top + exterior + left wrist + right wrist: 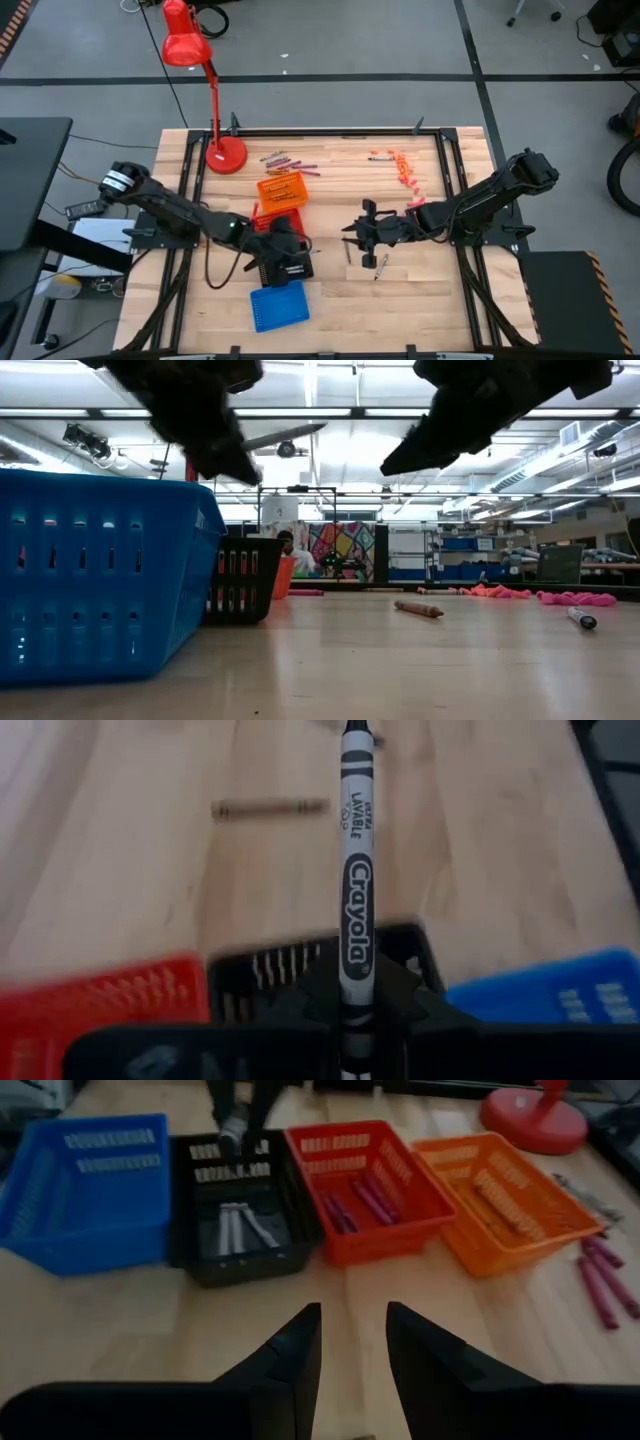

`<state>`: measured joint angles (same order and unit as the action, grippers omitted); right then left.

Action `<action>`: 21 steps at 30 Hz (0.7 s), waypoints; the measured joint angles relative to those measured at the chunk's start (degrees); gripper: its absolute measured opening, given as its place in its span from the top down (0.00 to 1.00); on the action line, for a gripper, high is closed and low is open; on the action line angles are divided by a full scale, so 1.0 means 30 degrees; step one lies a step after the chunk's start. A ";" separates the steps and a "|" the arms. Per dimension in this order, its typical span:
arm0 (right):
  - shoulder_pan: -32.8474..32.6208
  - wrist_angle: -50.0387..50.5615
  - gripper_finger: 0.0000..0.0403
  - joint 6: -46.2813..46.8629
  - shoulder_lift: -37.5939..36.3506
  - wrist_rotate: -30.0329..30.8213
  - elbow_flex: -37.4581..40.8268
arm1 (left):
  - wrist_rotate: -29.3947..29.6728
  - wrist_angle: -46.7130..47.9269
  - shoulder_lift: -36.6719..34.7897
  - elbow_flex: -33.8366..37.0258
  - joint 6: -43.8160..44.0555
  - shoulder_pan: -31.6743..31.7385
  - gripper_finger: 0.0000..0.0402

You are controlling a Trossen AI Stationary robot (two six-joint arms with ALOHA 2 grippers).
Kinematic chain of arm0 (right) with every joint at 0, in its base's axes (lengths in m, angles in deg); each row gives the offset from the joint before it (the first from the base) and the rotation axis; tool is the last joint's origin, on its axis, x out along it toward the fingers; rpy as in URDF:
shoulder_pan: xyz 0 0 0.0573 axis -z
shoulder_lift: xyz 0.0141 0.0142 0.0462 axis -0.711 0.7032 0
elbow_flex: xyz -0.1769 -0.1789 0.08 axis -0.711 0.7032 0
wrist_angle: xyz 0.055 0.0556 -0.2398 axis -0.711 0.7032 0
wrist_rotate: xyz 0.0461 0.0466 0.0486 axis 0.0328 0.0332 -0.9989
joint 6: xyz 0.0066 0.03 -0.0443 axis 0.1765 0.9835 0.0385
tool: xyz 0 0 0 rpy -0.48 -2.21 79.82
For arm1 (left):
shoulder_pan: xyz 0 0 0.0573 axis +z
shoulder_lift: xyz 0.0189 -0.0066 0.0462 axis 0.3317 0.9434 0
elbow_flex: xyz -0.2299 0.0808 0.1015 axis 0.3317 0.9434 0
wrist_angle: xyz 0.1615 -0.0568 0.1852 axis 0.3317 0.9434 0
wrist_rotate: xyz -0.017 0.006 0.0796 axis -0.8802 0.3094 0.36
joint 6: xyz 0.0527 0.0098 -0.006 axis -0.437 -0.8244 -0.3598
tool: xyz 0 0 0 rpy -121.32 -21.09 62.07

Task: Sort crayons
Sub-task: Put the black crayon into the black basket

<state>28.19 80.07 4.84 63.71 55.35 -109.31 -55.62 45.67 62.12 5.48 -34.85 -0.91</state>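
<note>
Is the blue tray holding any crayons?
No, in the right wrist view the blue tray is bare inside, while grey crayons lie in the black tray.

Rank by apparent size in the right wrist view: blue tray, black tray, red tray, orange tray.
1. Orange tray
2. Blue tray and red tray: look alike
3. Black tray
Differing nearness to the camera makes this unsure.

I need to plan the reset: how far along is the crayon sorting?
Partly done. Grey crayons lie in the black tray, maroon ones in the red tray. In hand: the left claw grips a grey Crayola crayon above the black tray. Left: loose maroon crayons, the pink pile. The right claw is open, empty.
</note>
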 joint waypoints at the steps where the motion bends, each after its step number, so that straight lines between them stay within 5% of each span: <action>1: 0.0000 0.0069 0.70 -0.0111 0.0000 0.0176 0.0000 | 0.0017 0.0085 -0.0050 0.0004 0.0214 -0.0156 0.92; 21: 0.0734 0.0265 0.71 -0.1124 0.0015 0.2672 0.1635 | 0.0026 0.1746 0.0015 0.1678 0.2391 -0.1223 0.92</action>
<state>30.39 80.87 1.47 63.76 63.36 -104.40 -55.55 50.91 62.16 10.51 -27.68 -4.58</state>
